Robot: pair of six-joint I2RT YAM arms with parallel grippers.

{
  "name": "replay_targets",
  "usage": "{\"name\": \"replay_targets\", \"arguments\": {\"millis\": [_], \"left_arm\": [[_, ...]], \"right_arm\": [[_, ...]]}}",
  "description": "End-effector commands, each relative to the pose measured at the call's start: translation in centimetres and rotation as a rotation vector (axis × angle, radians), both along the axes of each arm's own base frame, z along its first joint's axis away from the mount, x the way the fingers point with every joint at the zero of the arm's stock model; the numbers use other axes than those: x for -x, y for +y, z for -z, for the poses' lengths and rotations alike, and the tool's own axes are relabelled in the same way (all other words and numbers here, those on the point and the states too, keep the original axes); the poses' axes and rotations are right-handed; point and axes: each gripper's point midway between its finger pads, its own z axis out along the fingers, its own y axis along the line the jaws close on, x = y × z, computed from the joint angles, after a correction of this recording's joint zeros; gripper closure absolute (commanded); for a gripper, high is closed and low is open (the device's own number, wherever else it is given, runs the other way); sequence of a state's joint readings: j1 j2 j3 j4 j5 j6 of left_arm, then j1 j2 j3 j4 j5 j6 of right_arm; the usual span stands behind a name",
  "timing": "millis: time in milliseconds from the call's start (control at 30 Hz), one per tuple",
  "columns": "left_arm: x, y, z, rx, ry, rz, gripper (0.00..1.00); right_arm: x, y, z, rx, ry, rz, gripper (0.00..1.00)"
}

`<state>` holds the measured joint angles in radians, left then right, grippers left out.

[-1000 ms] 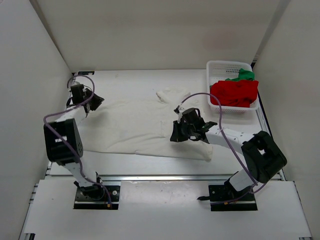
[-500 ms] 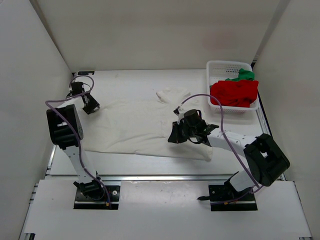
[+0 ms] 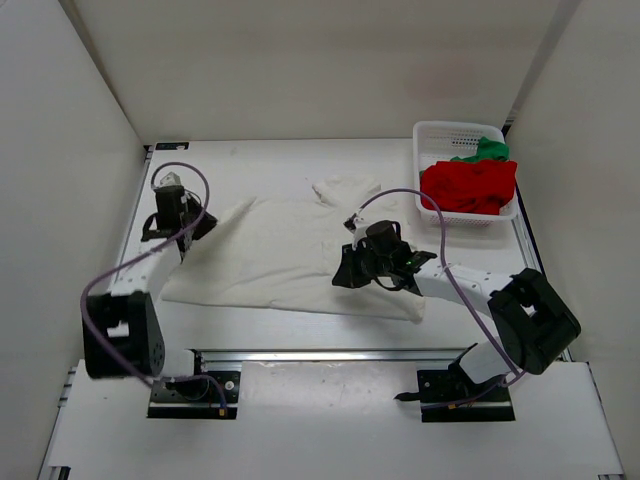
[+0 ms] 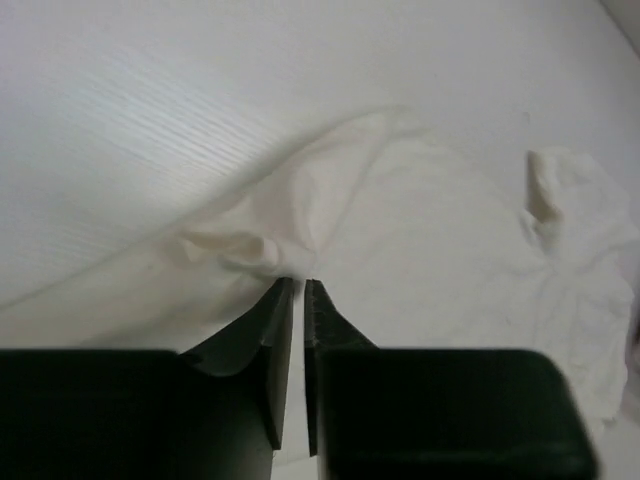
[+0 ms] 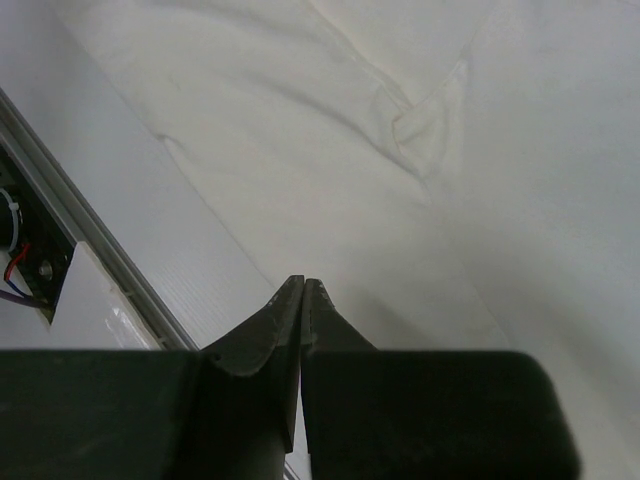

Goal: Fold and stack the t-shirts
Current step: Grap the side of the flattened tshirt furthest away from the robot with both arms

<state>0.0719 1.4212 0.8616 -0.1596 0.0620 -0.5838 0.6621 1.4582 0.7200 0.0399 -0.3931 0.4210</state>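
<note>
The cream-white t-shirt (image 3: 290, 255) lies spread flat across the middle of the table. My left gripper (image 3: 192, 226) is at the shirt's hem end. In the left wrist view its jaws (image 4: 300, 282) stand almost together, with a bunched fold of the cream cloth (image 4: 250, 250) pinched at their tips. My right gripper (image 3: 346, 270) rests low over the shirt's right half, near the front side edge. Its jaws (image 5: 303, 281) are shut, with nothing showing between them, over smooth cloth (image 5: 300, 130). The red t-shirt (image 3: 468, 187) and the green t-shirt (image 3: 488, 150) lie bunched in the basket.
The white mesh basket (image 3: 440, 130) stands at the back right corner. White walls close in the table on the left, back and right. A metal rail (image 3: 320, 352) runs along the near edge, also visible beside my right fingers as a rail (image 5: 40, 230).
My left gripper moved a little at the shirt's hem end and closed there; the hem edge has drawn in to the right. The right gripper barely moved.
</note>
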Motion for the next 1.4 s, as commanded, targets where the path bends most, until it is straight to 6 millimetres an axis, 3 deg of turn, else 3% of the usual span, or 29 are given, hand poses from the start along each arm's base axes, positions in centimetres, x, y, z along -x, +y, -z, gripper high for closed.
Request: {"name": "replay_targets", "arguments": {"millis": [0,33,100,167,233,400,467,600,700,967,1100,1367], "left_arm": [[2.9,-1.5,-0.3,-0.023,-0.058,0.003,0.76],[3.7,-2.8,0.3,-0.01,-0.052,0.033,0.74],[5.8,-3.0,1.9,-0.005,-0.019,0.031,0.64],[6.1,-2.3,1.8,0.016,-0.032,0.003,0.44],[5.3,-0.6,0.8,0.041,-0.06,-0.052,0.39],[1.3,0.2,-2.5,0.043,-0.128,-0.081,0.54],[0.3,0.1,-1.5,0.056,-0.079,-0.077,0.57],[0.4,1.1,3.7,0.13,0.064,-0.111,0.68],[0.3,1.9,5.5,0.166,0.081,-0.148,0.67],[0.1,3.4,7.7,0.101,0.128,-0.193,0.62],[0.2,3.8,8.2,0.086,0.134,-0.214,0.59],[-1.6,4.8,8.0,0.066,0.111,-0.224,0.62]], "right_arm": [[-0.3,0.8,-0.3,-0.024,-0.027,-0.016,1.0],[-0.3,0.8,-0.3,-0.022,-0.023,-0.008,1.0],[-0.4,0.8,-0.3,-0.02,-0.028,-0.011,1.0],[-0.6,0.8,-0.4,-0.02,-0.031,-0.007,0.99],[-0.6,0.9,-0.5,-0.018,-0.03,-0.007,1.0],[-0.4,1.6,-0.6,-0.005,-0.033,-0.025,1.0],[-0.3,1.7,-0.2,0.003,-0.026,-0.026,1.0],[-0.7,1.4,-1.0,-0.007,-0.042,-0.006,1.0],[-0.8,1.1,-1.2,-0.005,-0.053,-0.003,1.0],[-0.4,0.8,-0.4,-0.002,-0.036,-0.007,1.0],[-0.7,0.7,-0.5,-0.004,-0.036,-0.002,1.0],[-0.6,0.7,-0.1,-0.001,-0.032,-0.004,1.0]]}}
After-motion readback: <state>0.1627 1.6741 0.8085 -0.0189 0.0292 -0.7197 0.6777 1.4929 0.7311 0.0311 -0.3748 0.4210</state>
